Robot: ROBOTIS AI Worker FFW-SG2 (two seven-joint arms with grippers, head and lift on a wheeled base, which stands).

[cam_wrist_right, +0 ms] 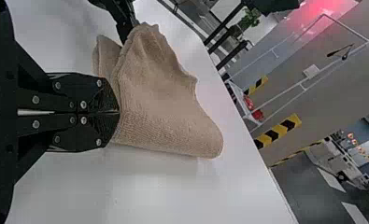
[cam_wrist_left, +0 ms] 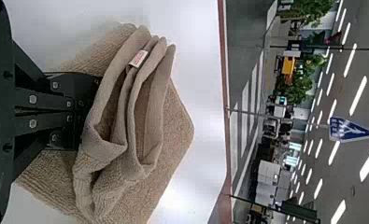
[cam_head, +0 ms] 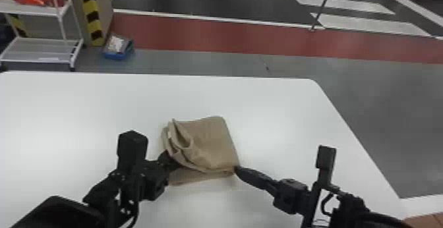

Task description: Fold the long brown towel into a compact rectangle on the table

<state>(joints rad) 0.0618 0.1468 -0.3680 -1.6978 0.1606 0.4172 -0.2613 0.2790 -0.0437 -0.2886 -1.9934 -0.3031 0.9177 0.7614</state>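
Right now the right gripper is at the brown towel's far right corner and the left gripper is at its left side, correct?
Not the far corner: the head view shows the right gripper at the towel's near right corner.

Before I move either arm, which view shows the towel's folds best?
Left wrist view: close up, the towel turns its open loops to the camera, small pale label among them. Head view shows them smaller, along the towel's left; right wrist view shows mostly the flatter face and a rounded corner.
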